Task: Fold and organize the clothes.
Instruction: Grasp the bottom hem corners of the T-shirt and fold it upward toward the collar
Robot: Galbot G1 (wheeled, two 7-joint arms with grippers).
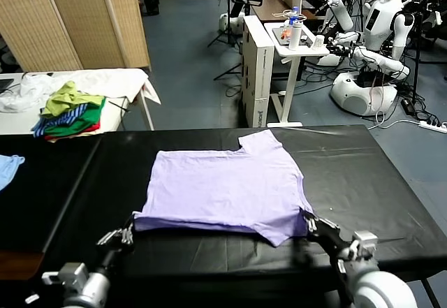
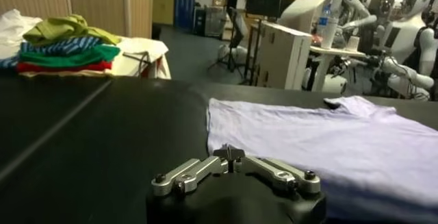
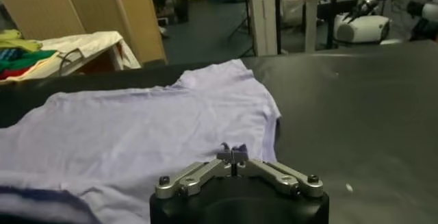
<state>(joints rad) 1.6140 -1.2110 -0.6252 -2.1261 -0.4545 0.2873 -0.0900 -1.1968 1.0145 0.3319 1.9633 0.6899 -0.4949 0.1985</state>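
On the black table (image 1: 363,175), left to right: light blue cloth (image 1: 8,167) at the far left edge, well apart from everything else. Behind it, on a separate white-covered table (image 1: 119,81), a clothes pile (image 1: 70,112) in green, striped and red.

Left hand (image 1: 126,235) sits at the near-left corner of the T-shirt (image 1: 223,186), fingers nearly closed, right at the hem edge; fabric is pinched.

T-shirt is pale lavender, mid-table, its near edge lifted by both hands, long axis running left-right. One sleeve points away toward the far table edge, neck notch beside it; the other sleeve points at the near edge on the right. Near edge looks doubled over, darker layer showing underneath.

Right hand (image 1: 312,222) is at that near-right sleeve, fingers nearly closed, tips gripping the cloth; the wrist view shows a bit of lavender at the tips.

Nothing lies on the shirt.
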